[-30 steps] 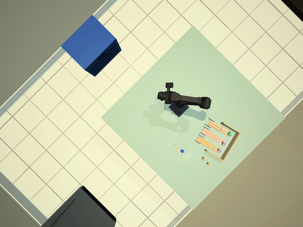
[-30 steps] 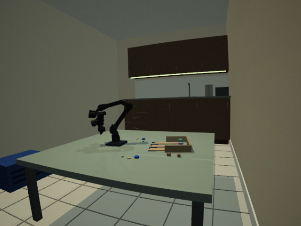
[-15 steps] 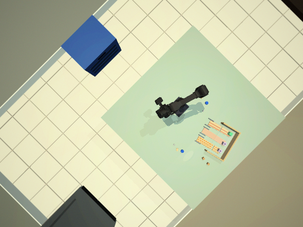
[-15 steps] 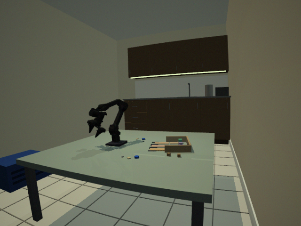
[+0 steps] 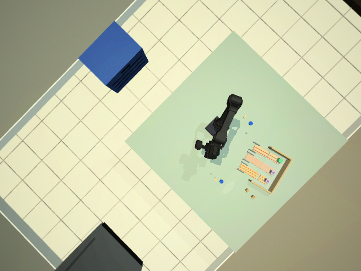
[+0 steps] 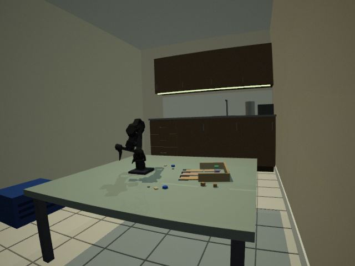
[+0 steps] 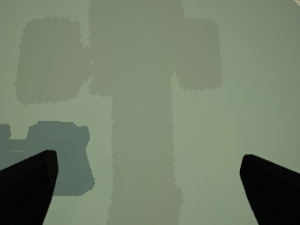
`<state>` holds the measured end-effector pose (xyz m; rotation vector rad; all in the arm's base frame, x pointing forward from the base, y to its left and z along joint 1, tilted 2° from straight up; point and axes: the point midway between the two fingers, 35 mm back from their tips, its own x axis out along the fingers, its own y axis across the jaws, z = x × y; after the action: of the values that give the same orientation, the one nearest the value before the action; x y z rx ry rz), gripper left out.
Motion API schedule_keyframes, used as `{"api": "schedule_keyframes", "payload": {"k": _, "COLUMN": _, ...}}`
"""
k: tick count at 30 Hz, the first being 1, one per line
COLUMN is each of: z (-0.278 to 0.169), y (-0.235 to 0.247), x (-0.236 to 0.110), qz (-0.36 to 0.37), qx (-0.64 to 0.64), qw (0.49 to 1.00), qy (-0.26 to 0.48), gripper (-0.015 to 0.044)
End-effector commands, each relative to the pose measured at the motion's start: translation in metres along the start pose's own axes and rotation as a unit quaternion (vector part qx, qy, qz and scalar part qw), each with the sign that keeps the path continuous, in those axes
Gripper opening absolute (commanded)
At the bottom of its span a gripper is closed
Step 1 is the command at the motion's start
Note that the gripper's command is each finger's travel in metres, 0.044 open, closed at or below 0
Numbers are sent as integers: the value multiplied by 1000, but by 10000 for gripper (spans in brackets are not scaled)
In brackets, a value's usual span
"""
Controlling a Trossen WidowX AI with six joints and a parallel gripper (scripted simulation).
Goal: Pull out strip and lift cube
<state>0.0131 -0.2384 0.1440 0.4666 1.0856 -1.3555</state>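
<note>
Arm [image 5: 224,125] mid-table [image 6: 183,211], jaws wide apart gripping nothing, pointing down at bare table, well away from the strips in the tray [image 5: 283,172].

The place is a kitchen. Along the back wall runs a row of dark lower cabinets [image 6: 212,137] with drawer fronts and handles, capped by a worktop [image 6: 212,116]. Above hang dark wall cupboards [image 6: 213,68] with a light strip [image 6: 213,89] glowing under them. On the worktop stand a thin curved tap [image 6: 226,106], a pale upright cylinder [image 6: 249,107] and a dark boxy appliance [image 6: 265,109]. The floor [image 5: 96,163] is laid in cream square tiles with dark grout lines. A pale green surface [image 6: 177,206] on dark legs stands in the middle, and a blue slotted crate [image 5: 112,56] sits on the floor by the wall.
</note>
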Motion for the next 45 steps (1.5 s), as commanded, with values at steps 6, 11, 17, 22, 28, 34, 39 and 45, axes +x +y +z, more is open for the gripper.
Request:
{"api": "schedule_keyframes", "payload": {"k": 6, "z": 45, "y": 111, "x": -35, "qz": 141, "qx": -135, "qw": 973, "qy": -123, "gripper": 400}}
{"api": "schedule_keyframes", "payload": {"k": 11, "z": 48, "y": 180, "x": -72, "qz": 232, "qx": -197, "qw": 935, "qy": -184, "gripper": 400}}
{"api": "schedule_keyframes", "payload": {"k": 17, "z": 26, "y": 256, "x": -131, "qz": 348, "qx": -266, "qw": 867, "qy": -238, "gripper": 400}}
{"api": "schedule_keyframes", "payload": {"k": 22, "z": -11, "y": 303, "x": -185, "qz": 440, "qx": -316, "qw": 798, "qy": -264, "gripper": 400}}
{"api": "schedule_keyframes", "payload": {"k": 28, "z": -19, "y": 309, "x": -194, "qz": 454, "qx": -323, "qw": 786, "qy": -267, "gripper": 400}}
{"api": "schedule_keyframes", "payload": {"k": 34, "z": -19, "y": 309, "x": -194, "qz": 454, "qx": -323, "qw": 786, "qy": -267, "gripper": 400}}
{"api": "schedule_keyframes", "payload": {"k": 39, "z": -19, "y": 309, "x": -194, "qz": 454, "qx": -323, "qw": 786, "qy": -267, "gripper": 400}}
{"api": "schedule_keyframes", "payload": {"k": 45, "z": -15, "y": 322, "x": -185, "qz": 428, "qx": -362, "qw": 797, "qy": -225, "gripper": 295}}
